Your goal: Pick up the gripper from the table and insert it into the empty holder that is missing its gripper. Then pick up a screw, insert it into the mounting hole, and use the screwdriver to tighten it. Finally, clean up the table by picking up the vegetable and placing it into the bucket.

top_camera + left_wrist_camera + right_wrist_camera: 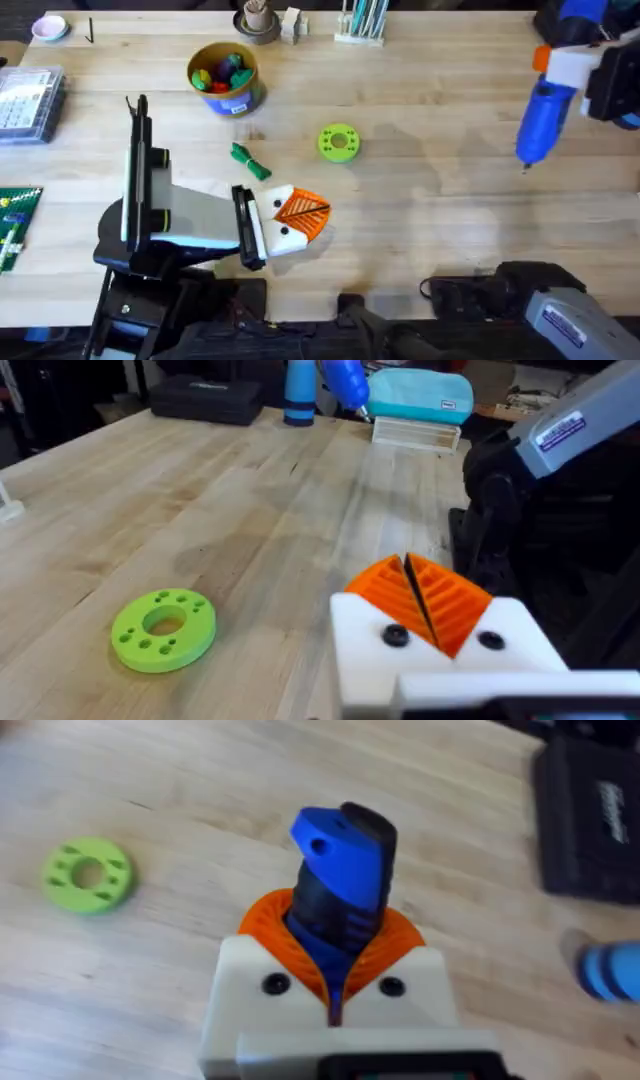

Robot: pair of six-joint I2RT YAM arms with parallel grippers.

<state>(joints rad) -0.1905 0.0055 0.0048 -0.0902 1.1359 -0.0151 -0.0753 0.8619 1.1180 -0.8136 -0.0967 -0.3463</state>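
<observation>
Lime-green disc [339,142] lies between vegetable [250,161] and raised screwdriver [543,118].

Bright even light, soft shadows, blurred wrist views, mild tabletop glare

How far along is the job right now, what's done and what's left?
Nothing shows whether the insert or the screw is done. In hand: the right gripper is shut on the blue screwdriver, raised at the table's right. The left gripper is shut and empty. Left: the vegetable lies on the table, outside the bucket.
</observation>
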